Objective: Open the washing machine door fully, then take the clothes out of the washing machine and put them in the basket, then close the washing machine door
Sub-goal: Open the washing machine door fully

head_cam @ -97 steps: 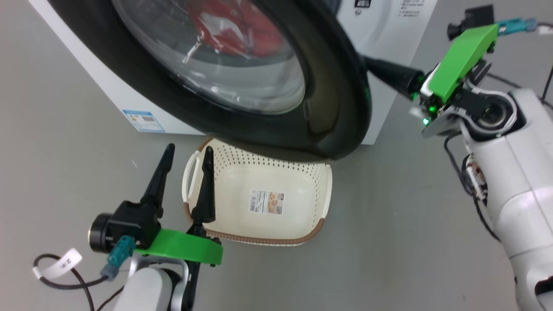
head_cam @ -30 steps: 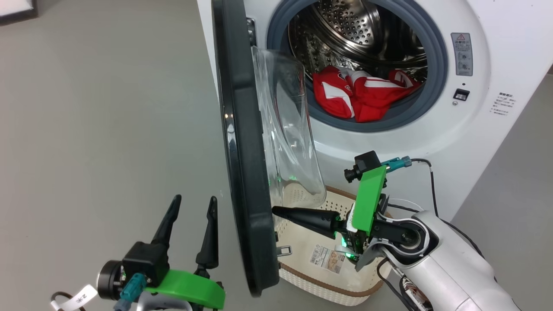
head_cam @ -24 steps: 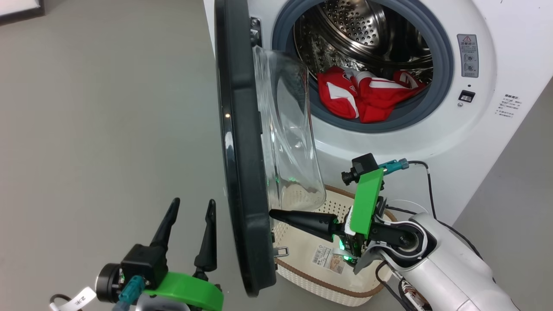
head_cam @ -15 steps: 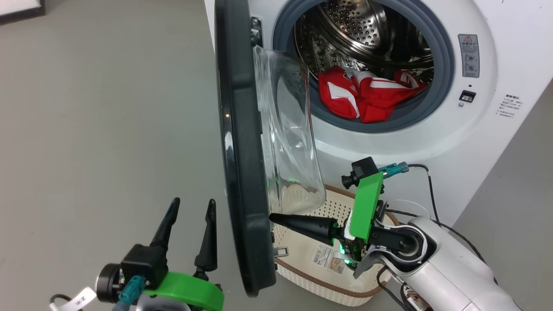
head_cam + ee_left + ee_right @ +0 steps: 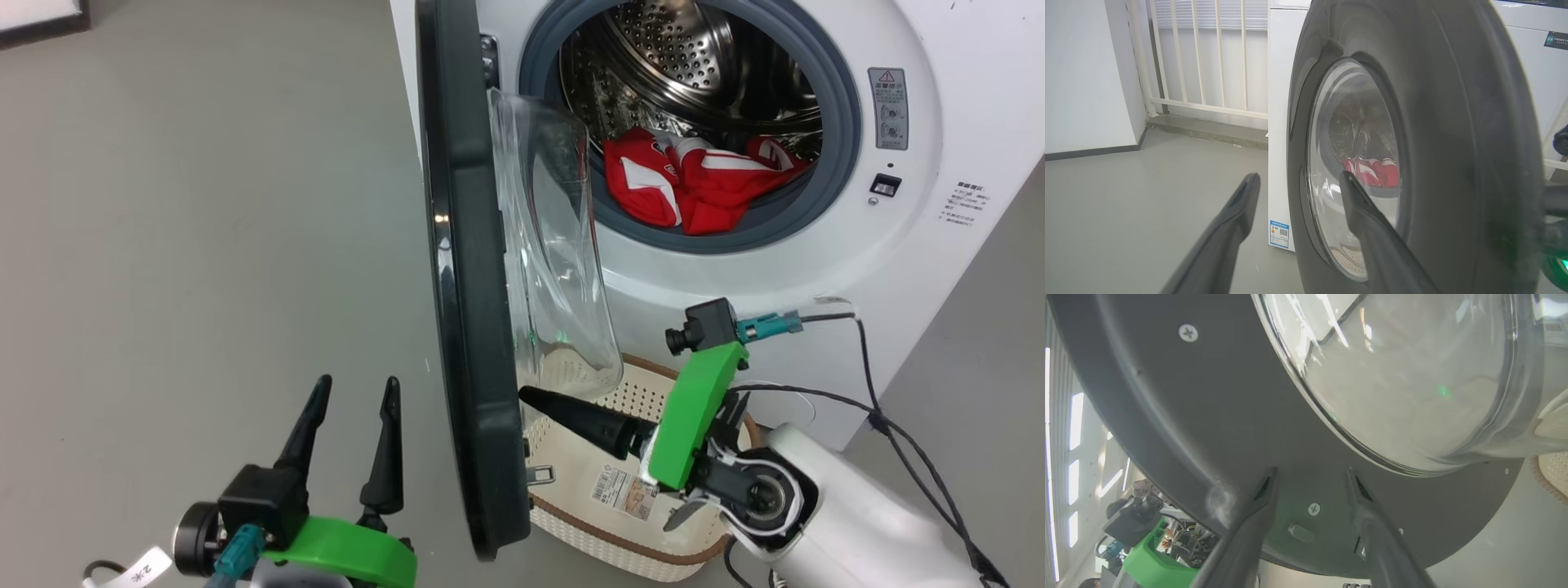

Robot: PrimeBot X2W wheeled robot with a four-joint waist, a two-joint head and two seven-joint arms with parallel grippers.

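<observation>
The washing machine stands with its door swung out edge-on towards me, its glass bowl facing the drum. Red and white clothes lie at the drum's front lip, also visible through the glass as clothes. The basket sits on the floor under the door. My right gripper is over the basket, its tips at the door's inner face; the gripper is open and holds nothing. My left gripper hangs open outside the door, left of it.
Grey floor spreads wide to the left of the door. A white railing and wall stand behind the machine's left side. Cables trail from my right arm beside the machine's front. A blue label marks the machine's lower side.
The door has swung from partly open to wide open while the camera shifted. In the last second my right wrist has rolled and its fingers have parted. The left gripper stays open.
</observation>
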